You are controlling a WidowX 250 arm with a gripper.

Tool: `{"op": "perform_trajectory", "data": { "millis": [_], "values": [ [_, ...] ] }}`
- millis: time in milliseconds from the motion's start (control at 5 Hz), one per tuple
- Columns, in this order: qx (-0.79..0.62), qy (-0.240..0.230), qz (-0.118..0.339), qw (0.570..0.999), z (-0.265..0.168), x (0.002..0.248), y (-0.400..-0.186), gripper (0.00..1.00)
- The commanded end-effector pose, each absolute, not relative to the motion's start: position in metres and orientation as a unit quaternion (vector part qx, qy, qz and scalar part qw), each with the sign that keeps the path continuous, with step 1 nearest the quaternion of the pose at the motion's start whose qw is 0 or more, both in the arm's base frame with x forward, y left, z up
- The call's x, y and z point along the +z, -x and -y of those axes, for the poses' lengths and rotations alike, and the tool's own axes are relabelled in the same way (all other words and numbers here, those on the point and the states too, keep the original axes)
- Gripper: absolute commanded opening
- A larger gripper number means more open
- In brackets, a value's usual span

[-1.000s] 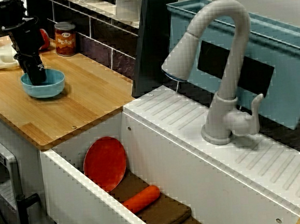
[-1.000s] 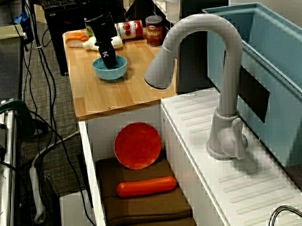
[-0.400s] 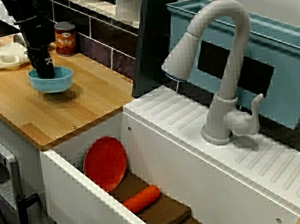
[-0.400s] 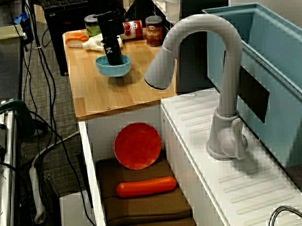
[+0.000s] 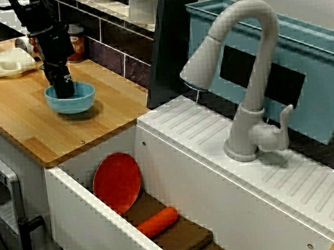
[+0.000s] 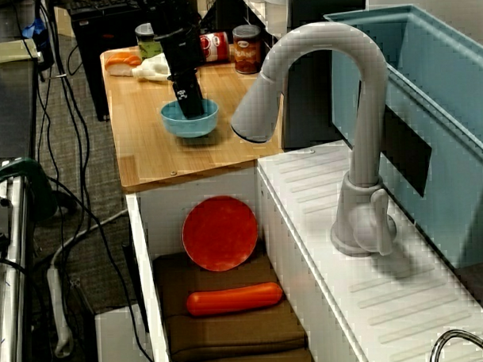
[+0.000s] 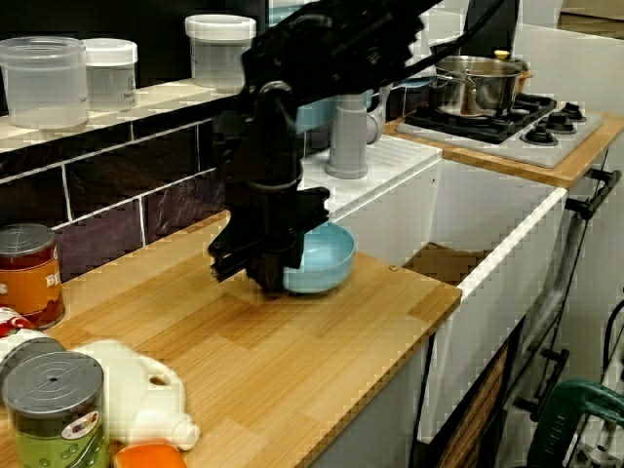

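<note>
My black gripper is shut on the rim of a light blue bowl, with one finger reaching down inside it. The bowl hangs low over the wooden counter, a short way from the counter's end at the sink. In the view from the counter end the bowl tilts a little in the gripper, with a shadow under it. Whether its base touches the wood I cannot tell.
The white sink holds an orange plate leaning on its wall and a carrot on a brown cloth. A grey faucet and a blue rack stand behind. Cans and a white bottle sit at the counter's far end.
The gripper has carried the blue bowl along the counter toward the sink, away from the cans and the white bottle.
</note>
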State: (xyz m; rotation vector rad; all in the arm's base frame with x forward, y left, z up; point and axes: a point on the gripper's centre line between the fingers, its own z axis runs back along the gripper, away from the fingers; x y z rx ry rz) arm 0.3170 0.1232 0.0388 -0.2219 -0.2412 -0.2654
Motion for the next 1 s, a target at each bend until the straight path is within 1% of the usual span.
{"op": "perform_trajectory", "data": {
  "millis": [0,200,400,600,800],
  "values": [
    [-0.15,0.066,0.166,0.972,-0.082,0.057,-0.311,0.0],
    [-0.156,0.057,0.161,0.973,-0.064,0.051,-0.309,0.0],
    [-0.169,0.047,0.166,0.97,-0.043,0.046,-0.307,0.0],
    [-0.169,0.049,0.17,0.97,-0.024,0.037,-0.305,0.0],
    [-0.173,0.034,0.181,0.967,-0.009,0.029,-0.296,0.0]
  ]
}}
